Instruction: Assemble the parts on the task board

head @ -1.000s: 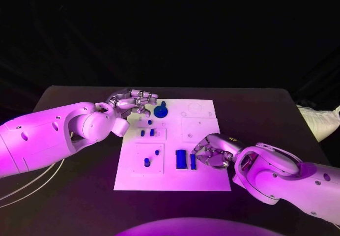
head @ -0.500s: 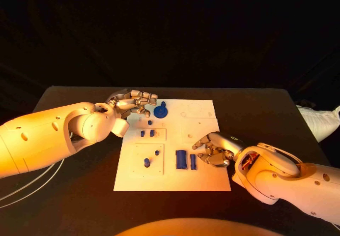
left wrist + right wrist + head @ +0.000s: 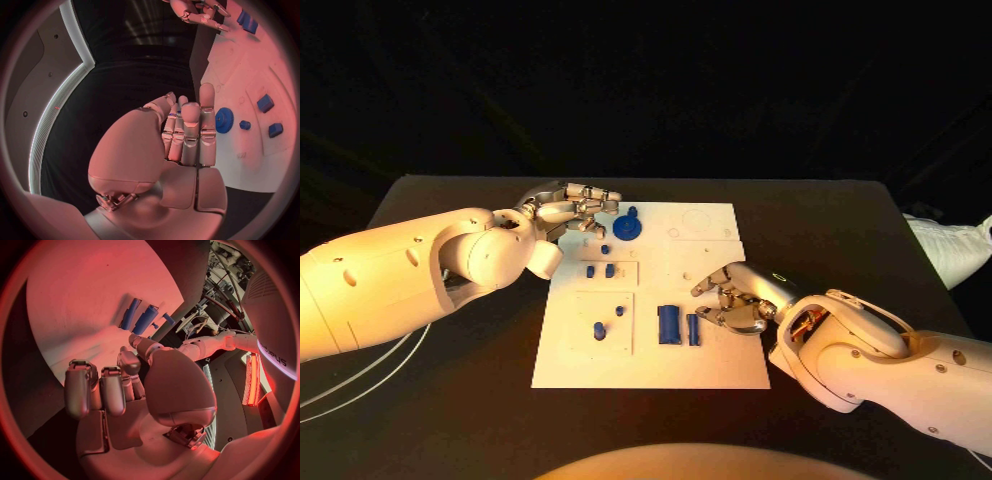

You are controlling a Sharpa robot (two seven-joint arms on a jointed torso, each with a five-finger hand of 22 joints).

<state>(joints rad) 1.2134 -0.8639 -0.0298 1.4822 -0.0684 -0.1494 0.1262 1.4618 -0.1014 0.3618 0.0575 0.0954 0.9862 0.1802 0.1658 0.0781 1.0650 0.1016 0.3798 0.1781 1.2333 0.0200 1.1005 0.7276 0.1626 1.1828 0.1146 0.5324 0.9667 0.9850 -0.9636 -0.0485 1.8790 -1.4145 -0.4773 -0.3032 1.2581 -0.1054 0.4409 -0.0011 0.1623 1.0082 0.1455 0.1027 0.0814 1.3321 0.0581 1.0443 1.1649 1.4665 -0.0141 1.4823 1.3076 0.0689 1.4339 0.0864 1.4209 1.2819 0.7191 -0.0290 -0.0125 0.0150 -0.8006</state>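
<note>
Head view. Black surface (image 3: 459, 400), carrying the white task board (image 3: 718, 355) at its middle. Blue parts on the board: one round gear-like part (image 3: 629, 227) near the far edge, two small pegs (image 3: 599, 270) in a raised panel below it, two more small pieces (image 3: 599, 329) in the near-left panel, and two long bars (image 3: 678, 325) lying side by side just right of that panel. Left hand (image 3: 571, 208): over the board's far left corner, just beside the gear-like part, fingers curled in together, nothing seen between them. Right hand (image 3: 737, 298): over the board's right half, just right of the two bars, fingers bent inward, not touching a part; whether they touch the board cannot be told.

Left wrist view. Left hand (image 3: 181, 135): fingers drawn close side by side and bent toward the palm, holding nothing. Gear-like part (image 3: 224, 120) lies just beyond the fingertips, apart from them, with a small round peg (image 3: 245, 125) beside it and two blocky pieces (image 3: 270, 116) further along the board (image 3: 250, 165). The right hand (image 3: 200, 14) shows far across the board.

Right wrist view. Right hand (image 3: 125, 385): fingers bent, nothing in them, above the board (image 3: 81, 305). The two bars (image 3: 140, 316) lie ahead of the fingertips, apart from them.
</note>
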